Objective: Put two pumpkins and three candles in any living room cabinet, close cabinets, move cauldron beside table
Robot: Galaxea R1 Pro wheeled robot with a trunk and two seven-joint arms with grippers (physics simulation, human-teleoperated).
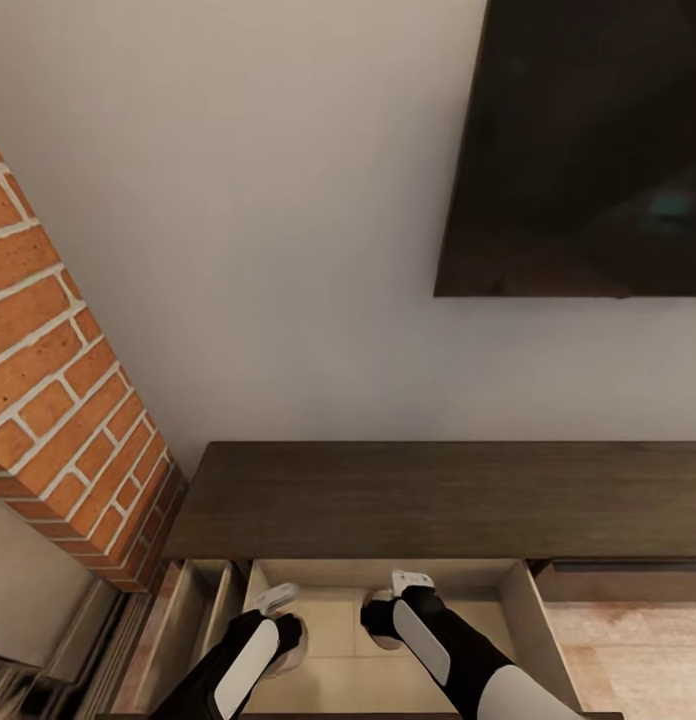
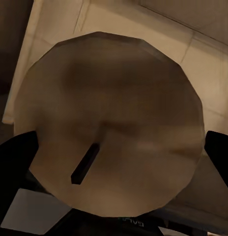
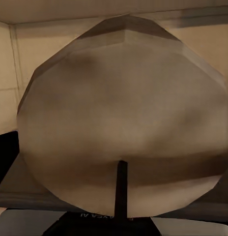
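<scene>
Candles over open cabinet (image 1: 388, 498) drawer: left gripper (image 1: 278, 612) grasps one candle (image 2: 111, 125), right gripper (image 1: 396, 600) grasps another (image 3: 124, 123), both inside the pale compartment. Risk: released high, a squat cylinder may roll or tip against the drawer wall.

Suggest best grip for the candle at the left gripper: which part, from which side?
Grip the candle by its curved side wall, fingers on opposite sides across the diameter, coming in from the wick end. It is a squat cylinder, so the flat ends offer nothing to pinch. The left gripper flanks it that way, over the open drawer.
</scene>
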